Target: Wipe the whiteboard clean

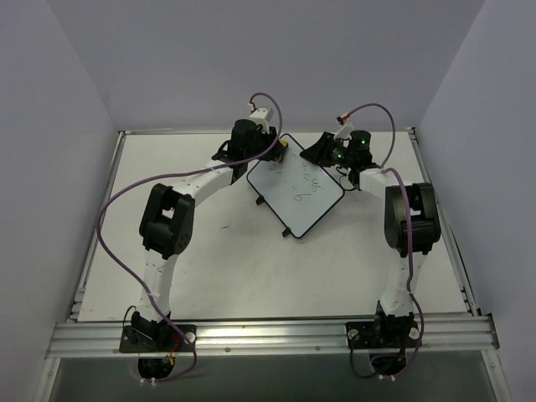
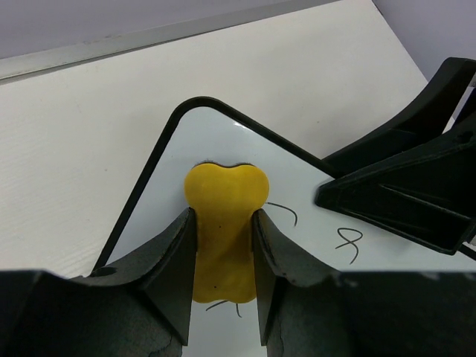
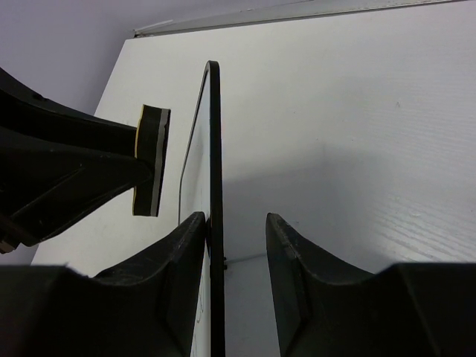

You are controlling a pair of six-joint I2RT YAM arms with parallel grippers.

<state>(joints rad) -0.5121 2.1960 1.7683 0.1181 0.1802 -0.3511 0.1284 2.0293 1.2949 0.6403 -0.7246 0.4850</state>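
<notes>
The whiteboard [image 1: 295, 186] lies at the middle far part of the table, tilted, with dark scribbles on it. My left gripper [image 1: 279, 152] is shut on the yellow eraser [image 1: 284, 144] at the board's far corner. In the left wrist view the eraser [image 2: 225, 192] sits squeezed between my fingers [image 2: 167, 260] over the board [image 2: 216, 137], with scribbles beside it. My right gripper [image 1: 323, 152] is partly open at the board's far right edge. In the right wrist view the board's black frame [image 3: 215, 149] stands between the jaws of my right gripper [image 3: 236, 220], against the left one.
The table's metal rim [image 1: 268, 131] runs along the far edge just behind both grippers. Purple cables [image 1: 109, 226] loop off the arms. Grey walls close in the sides and back.
</notes>
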